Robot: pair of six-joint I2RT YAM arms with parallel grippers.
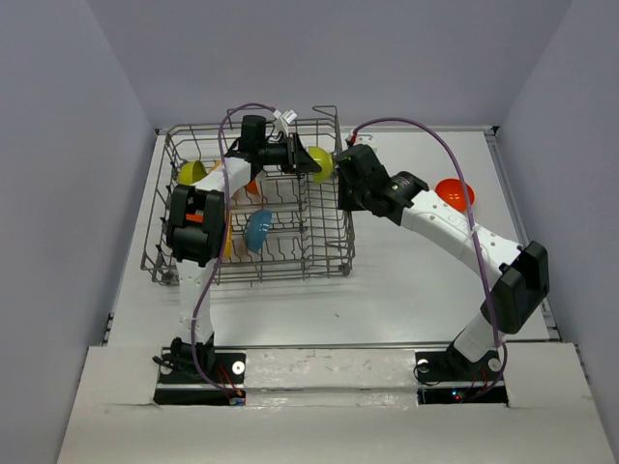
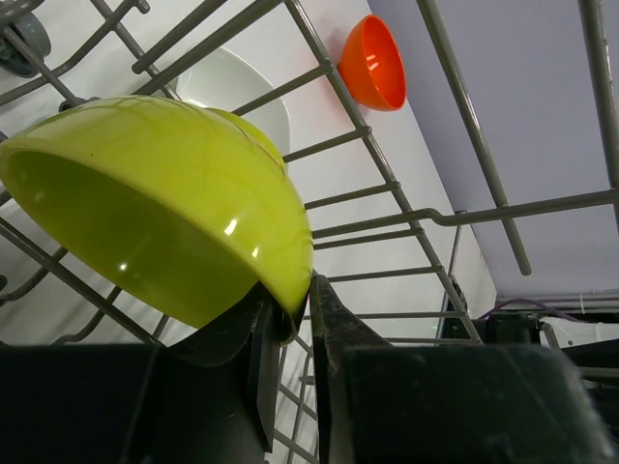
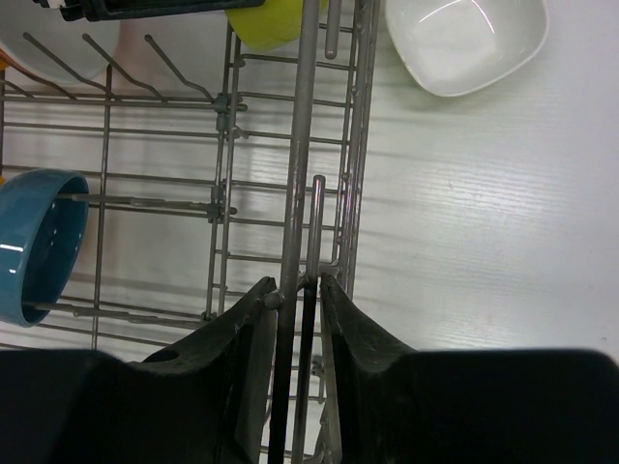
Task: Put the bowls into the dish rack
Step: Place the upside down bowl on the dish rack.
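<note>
Wire rack [image 1: 290, 275] carrying teal bowl [image 1: 257, 231], left gripper [image 2: 290, 324] pinching lime bowl [image 2: 164, 203] by its rim inside rack's right wall, right gripper [image 3: 290, 290] clamping rack wire, white bowl [image 3: 464, 43] and red bowl [image 1: 455, 191] sitting outside on counter [image 1: 406, 290].

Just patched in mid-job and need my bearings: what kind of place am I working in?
Probably a lab robot test cell rather than a kitchen: a bare white table is boxed in by plain grey walls, and the dish rack stands right on it, with no sink or counter in view.
</note>
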